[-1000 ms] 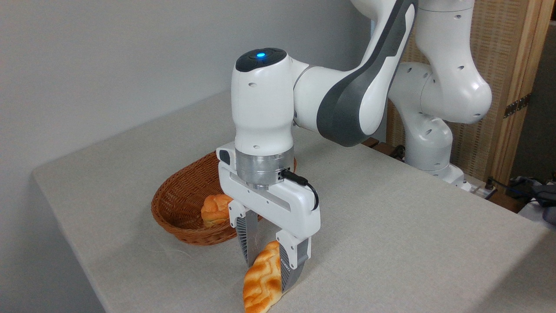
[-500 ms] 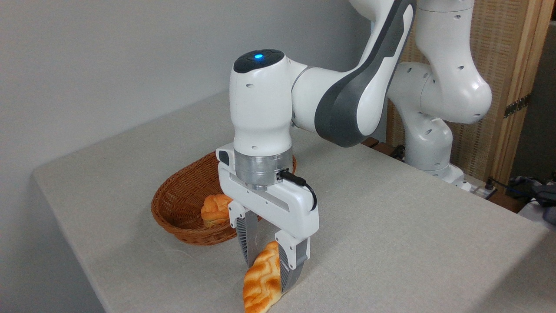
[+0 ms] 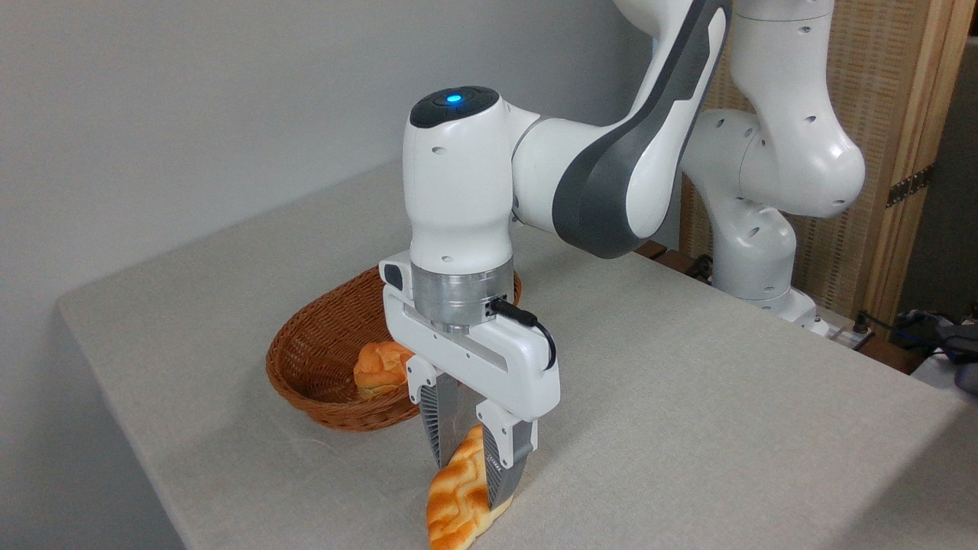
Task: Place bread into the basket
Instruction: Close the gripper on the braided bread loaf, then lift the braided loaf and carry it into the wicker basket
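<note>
We have just one view, from a camera that sits higher than the grey cloth-covered table (image 3: 688, 428) and looks down on it at a slant. It stands off the table's near corner, so the table edges run away from us toward 10 and 2 o'clock. The camera is close: the white and grey robot arm (image 3: 611, 176) fills the middle and gets cut off at the top, at 12 o'clock. The bottom edge of the view, at 6 o'clock, just reaches the tip of the long golden-orange braided loaf (image 3: 458, 496). At 3 o'clock we see a wooden-framed woven screen (image 3: 894, 114) behind the table. A plain grey wall (image 3: 191, 99) fills 9 to 12 o'clock.
</note>
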Tool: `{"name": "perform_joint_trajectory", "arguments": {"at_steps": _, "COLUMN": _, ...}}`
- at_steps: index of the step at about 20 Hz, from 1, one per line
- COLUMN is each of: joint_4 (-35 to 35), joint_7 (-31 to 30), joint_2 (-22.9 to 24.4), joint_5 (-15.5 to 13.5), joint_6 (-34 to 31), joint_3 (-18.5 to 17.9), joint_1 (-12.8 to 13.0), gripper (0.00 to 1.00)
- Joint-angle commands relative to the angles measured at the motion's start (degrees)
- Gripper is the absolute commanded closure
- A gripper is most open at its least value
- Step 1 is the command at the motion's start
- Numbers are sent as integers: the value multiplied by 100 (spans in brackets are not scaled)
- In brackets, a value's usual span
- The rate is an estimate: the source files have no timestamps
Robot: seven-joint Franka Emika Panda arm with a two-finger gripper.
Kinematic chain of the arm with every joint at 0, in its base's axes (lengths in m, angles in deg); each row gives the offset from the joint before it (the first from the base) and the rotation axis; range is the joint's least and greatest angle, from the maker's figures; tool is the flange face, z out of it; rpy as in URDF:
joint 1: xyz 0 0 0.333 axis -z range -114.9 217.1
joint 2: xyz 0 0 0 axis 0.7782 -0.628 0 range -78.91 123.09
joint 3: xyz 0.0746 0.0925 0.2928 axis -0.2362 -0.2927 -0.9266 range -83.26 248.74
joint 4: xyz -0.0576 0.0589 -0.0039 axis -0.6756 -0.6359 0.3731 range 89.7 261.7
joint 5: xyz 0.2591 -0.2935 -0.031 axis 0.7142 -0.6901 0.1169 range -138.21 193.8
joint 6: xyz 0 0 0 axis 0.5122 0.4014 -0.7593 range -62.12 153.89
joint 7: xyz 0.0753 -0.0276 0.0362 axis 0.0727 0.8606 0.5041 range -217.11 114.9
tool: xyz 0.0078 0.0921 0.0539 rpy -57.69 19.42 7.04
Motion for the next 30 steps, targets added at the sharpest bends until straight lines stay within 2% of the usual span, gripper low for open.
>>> {"name": "perform_joint_trajectory", "arguments": {"at_steps": 1, "joint_4": 6, "joint_7": 52, "joint_2": 21, "joint_5": 100, "joint_6": 91, "joint_3": -8, "joint_1": 9, "gripper": 59}}
{"name": "perform_joint_trajectory", "arguments": {"at_steps": 7, "joint_4": -3, "joint_7": 52, "joint_2": 56, "joint_5": 100, "joint_6": 65, "joint_3": -8, "joint_1": 9, "gripper": 65}}
{"name": "perform_joint_trajectory", "arguments": {"at_steps": 17, "joint_4": -55, "joint_7": 61, "joint_2": 82, "joint_5": 91, "joint_6": 65, "joint_3": -17, "joint_1": 9, "gripper": 65}}
{"name": "perform_joint_trajectory", "arguments": {"at_steps": 24, "joint_4": -284, "joint_7": 52, "joint_2": 311, "joint_5": 12, "joint_6": 65, "joint_3": 0, "joint_1": 9, "gripper": 63}}
{"name": "perform_joint_trajectory", "arguments": {"at_steps": 30, "joint_4": -433, "joint_7": 26, "joint_2": 486, "joint_5": -444, "joint_6": 47, "joint_3": 185, "joint_1": 9, "gripper": 61}}
